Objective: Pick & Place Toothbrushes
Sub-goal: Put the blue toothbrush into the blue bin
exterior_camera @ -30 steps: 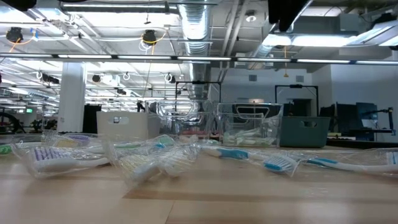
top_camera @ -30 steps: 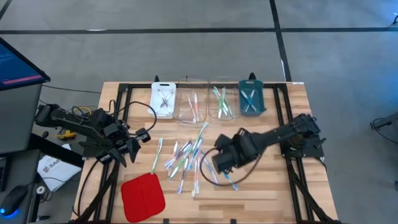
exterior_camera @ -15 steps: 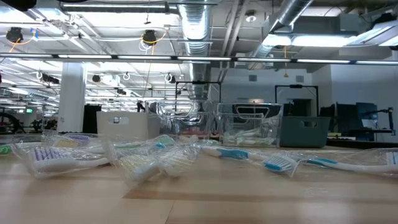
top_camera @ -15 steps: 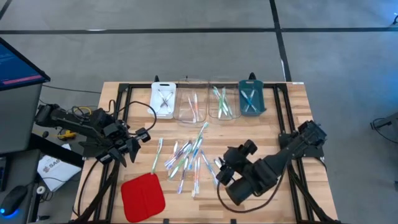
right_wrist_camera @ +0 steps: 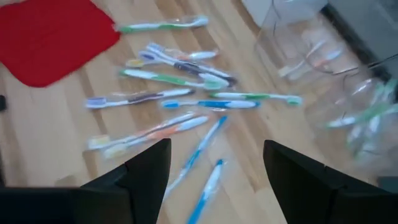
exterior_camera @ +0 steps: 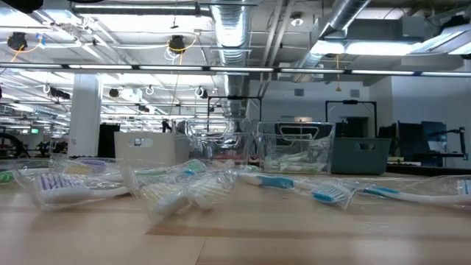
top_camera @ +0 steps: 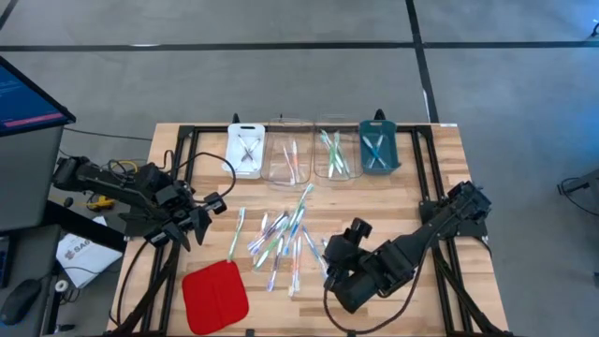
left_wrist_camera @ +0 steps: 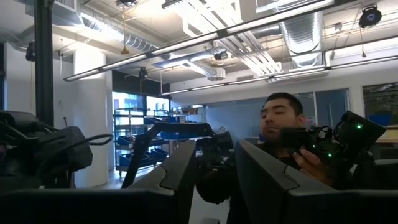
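While spread wide and empty, right gripper's fingers (right_wrist_camera: 149, 168) should descend astride one slim blue plastic toothbrush (right_wrist_camera: 206, 183) just ahead, avoiding neighbours

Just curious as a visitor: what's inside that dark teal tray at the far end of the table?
The teal tray holds a few blue toothbrushes lying crossed. How many is unclear, and anything beneath them is hidden.

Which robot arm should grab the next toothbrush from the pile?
Probably the right. The right gripper is open beside the loose toothbrushes, and its wrist camera looks down on them. The left gripper waits at the table's left edge, pointing out into the room.
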Action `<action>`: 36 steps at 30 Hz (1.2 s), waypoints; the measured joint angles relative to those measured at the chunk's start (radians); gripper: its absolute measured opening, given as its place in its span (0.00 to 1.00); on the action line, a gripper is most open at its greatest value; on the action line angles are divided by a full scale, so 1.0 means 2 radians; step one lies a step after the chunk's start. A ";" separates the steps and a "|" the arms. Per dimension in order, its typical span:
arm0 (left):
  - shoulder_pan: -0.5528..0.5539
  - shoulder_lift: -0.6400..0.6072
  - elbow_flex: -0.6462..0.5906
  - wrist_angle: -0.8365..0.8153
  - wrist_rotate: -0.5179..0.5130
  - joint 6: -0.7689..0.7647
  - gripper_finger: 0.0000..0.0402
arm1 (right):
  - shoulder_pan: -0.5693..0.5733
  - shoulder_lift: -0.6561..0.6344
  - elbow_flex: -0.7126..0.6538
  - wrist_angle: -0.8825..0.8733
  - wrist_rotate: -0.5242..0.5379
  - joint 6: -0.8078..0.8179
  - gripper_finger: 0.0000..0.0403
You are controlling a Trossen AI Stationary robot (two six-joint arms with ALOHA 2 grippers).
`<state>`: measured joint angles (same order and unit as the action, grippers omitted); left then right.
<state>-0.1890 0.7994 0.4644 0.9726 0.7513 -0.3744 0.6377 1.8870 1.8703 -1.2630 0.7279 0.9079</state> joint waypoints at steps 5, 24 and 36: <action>0.004 0.000 0.000 0.000 -0.002 0.002 0.27 | 0.025 -0.001 -0.073 -0.014 0.104 -0.004 0.62; 0.213 0.059 0.000 -0.006 -0.070 0.040 0.27 | 0.061 -0.331 -0.422 0.048 0.227 0.041 0.62; 0.350 0.103 0.000 0.001 -0.207 0.071 0.27 | -0.038 -0.541 -0.478 0.188 0.155 -0.205 0.62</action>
<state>0.5116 1.0060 0.4644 0.9745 0.3364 -0.2319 0.5611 0.8042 0.9145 -0.8870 1.0373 0.4979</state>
